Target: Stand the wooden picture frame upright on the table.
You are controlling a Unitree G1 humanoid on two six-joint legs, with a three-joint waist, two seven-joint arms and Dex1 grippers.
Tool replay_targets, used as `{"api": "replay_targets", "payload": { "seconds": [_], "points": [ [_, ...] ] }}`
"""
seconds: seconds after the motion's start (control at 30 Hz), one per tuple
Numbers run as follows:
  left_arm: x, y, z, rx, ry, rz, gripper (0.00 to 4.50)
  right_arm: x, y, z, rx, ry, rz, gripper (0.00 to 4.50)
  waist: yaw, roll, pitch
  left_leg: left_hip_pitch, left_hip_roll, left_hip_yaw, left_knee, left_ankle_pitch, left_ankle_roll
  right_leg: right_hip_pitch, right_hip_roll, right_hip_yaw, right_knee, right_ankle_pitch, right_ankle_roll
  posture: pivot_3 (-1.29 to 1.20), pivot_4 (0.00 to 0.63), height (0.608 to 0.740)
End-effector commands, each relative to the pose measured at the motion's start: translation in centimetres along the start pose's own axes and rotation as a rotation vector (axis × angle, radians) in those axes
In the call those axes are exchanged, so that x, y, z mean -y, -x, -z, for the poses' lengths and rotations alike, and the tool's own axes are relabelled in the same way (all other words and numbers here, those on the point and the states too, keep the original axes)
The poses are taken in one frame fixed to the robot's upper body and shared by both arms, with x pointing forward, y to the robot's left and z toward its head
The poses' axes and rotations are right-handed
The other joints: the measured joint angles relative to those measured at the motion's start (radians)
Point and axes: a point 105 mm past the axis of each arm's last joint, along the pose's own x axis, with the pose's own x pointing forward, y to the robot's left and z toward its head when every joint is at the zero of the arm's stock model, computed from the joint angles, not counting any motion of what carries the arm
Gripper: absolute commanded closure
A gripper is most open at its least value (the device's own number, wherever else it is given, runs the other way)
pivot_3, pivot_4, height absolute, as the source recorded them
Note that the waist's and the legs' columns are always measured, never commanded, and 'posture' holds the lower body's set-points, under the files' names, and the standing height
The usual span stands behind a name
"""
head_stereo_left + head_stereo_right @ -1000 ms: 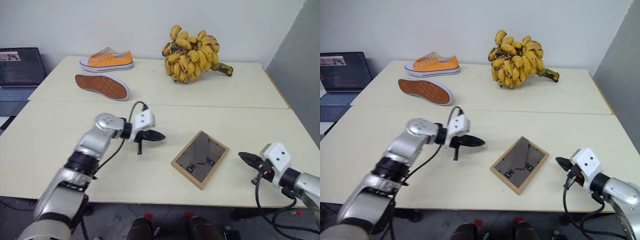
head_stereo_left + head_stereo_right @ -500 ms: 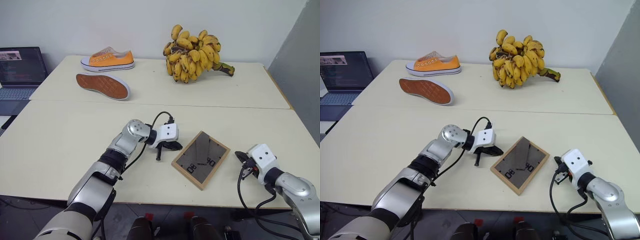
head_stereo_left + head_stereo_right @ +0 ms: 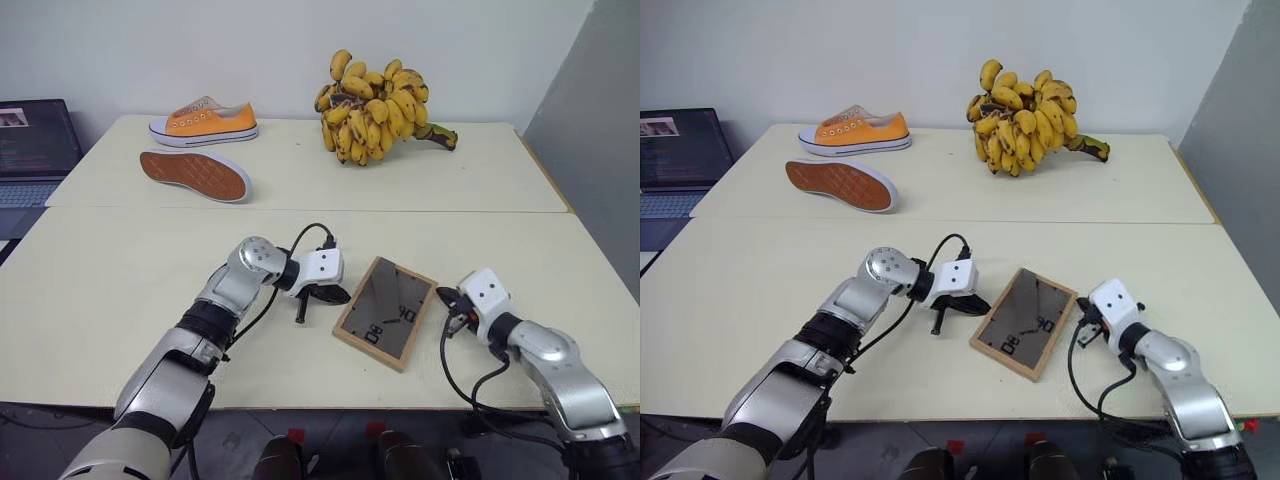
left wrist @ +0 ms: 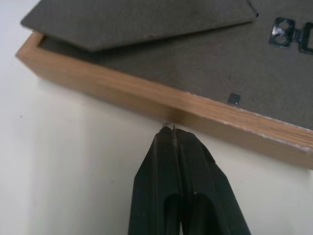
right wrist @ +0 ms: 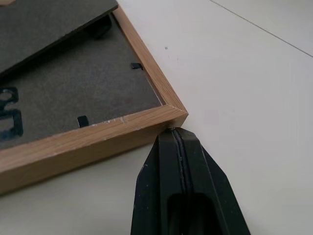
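A lab or office test space — bare white wall (image 3: pixel 150 50), an open laptop (image 3: pixel 30 150) beside pale worktables (image 3: pixel 100 290).

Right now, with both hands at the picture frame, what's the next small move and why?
Probably keep pushing with both shut hands to turn it square: the wooden picture frame lies back-up on the table, the left hand tip at one side, the right hand at its corner.

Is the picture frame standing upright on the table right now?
No, the wooden picture frame lies flat on the table, dark back facing up.
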Motion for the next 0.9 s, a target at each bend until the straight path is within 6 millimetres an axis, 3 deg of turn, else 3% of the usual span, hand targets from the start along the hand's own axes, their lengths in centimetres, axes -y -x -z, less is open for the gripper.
{"api": "replay_targets", "payload": {
  "seconds": [0.03, 0.2, 0.33, 0.53, 0.7, 0.9],
  "points": [
    [-0.1, 1.4, -1.3, 0.048, -0.005, -0.042, 4.49, -0.6, -1.6, -2.0, 0.067, 0.033, -0.036, 4.5, 0.002, 0.0, 0.0, 0.0, 0.0, 0.0, 0.0, 0.0, 0.0, 0.0, 0.0, 0.0, 0.0, 0.0, 0.0, 0.0, 0.15, 0.74],
    [0.6, 2.5, -1.0, 0.048, 0.037, -0.078, 4.49, -1.6, -3.2, -3.1, 0.099, 0.032, -0.077, 4.5, 0.003, 0.0, 0.0, -0.001, 0.0, 0.0, 0.0, 0.0, 0.0, -0.001, 0.0, -0.001, 0.0, 0.0, 0.0, 0.0, 0.15, 0.74],
    [1.0, 3.5, -0.6, 0.049, 0.091, -0.114, 4.49, -1.3, -3.2, -2.8, 0.08, 0.057, -0.072, 4.5, 0.005, 0.0, 0.0, -0.001, 0.0, -0.001, 0.0, 0.0, 0.0, -0.001, 0.0, -0.001, 0.001, 0.0, 0.0, 0.0, 0.15, 0.74],
    [2.7, 4.9, 0.3, 0.026, 0.164, -0.116, 4.49, -0.1, 0.9, -0.5, -0.014, 0.122, -0.102, 4.5, 0.009, 0.0, 0.0, -0.001, 0.0, -0.001, -0.001, 0.0, 0.0, -0.001, 0.0, -0.001, 0.0, 0.0, -0.001, 0.0, 0.15, 0.74],
    [3.6, 5.8, 0.1, 0.032, 0.218, -0.072, 4.49, -0.9, 3.8, 0.9, -0.083, 0.11, -0.162, 4.5, 0.007, 0.0, 0.0, -0.001, 0.0, -0.001, -0.001, 0.0, 0.0, -0.001, 0.0, -0.001, 0.001, -0.001, -0.001, 0.0, 0.15, 0.74],
    [2.8, 6.2, -1.5, 0.071, 0.273, -0.032, 4.49, -3.0, 5.0, 0.0, -0.071, 0.045, -0.263, 4.5, 0.005, 0.0, 0.0, -0.001, 0.0, -0.001, 0.0, 0.0, 0.001, -0.001, 0.0, -0.001, 0.001, -0.003, 0.003, 0.0, 0.15, 0.74]
  ]
}}
